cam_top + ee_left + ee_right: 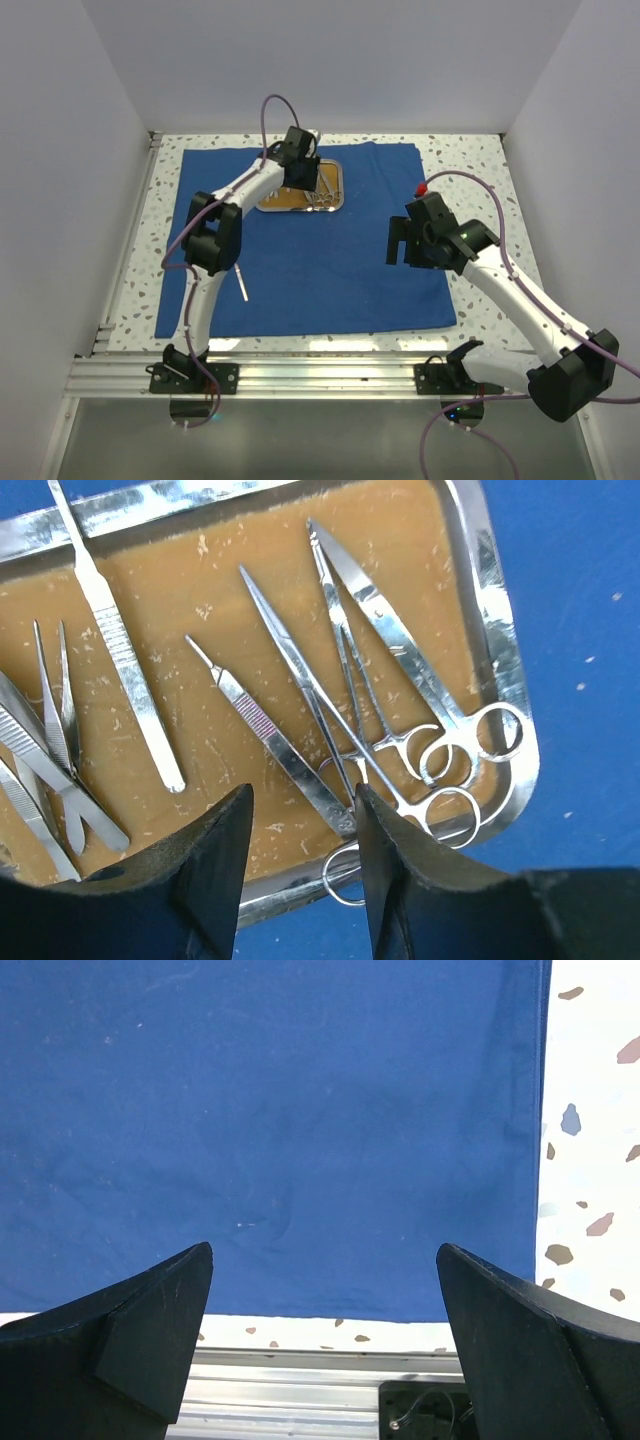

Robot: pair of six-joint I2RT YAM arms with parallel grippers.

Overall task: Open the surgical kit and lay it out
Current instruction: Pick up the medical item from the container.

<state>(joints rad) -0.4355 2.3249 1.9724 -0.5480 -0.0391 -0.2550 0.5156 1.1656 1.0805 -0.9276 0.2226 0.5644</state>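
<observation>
Cloth: the blue cloth [330, 270] is open and lies flat on the speckled table [480, 170], so the unwrapping part looks done
Tray: the small steel tray [280, 200] sits on the far part of the cloth, with its brown inside showing
Tools in the tray: the left wrist view shows scissors [400, 650], a long clamp [300, 670] with ring handles, flat tweezers [120, 650], a thin tool [265, 735] and more tweezers at the left side; they lie close together and some cross over each other
Tool laid out: one thin silver piece [243, 284] lies alone on the cloth, near the left arm and well apart from the tray; it is too small to tell what kind it is
Left pincer: the left pincer [302, 795] hangs just over the near rim of the tray, its jaws a narrow gap apart, holding nothing; the thin tool lies right under the gap
Right pincer: the right pincer [325, 1255] is open wide over the near right part of the cloth, holding nothing
How far along: I think it is early in the laying out; one piece is out and most are not
What is left: each tool has to be lifted out and set down apart on the cloth
</observation>
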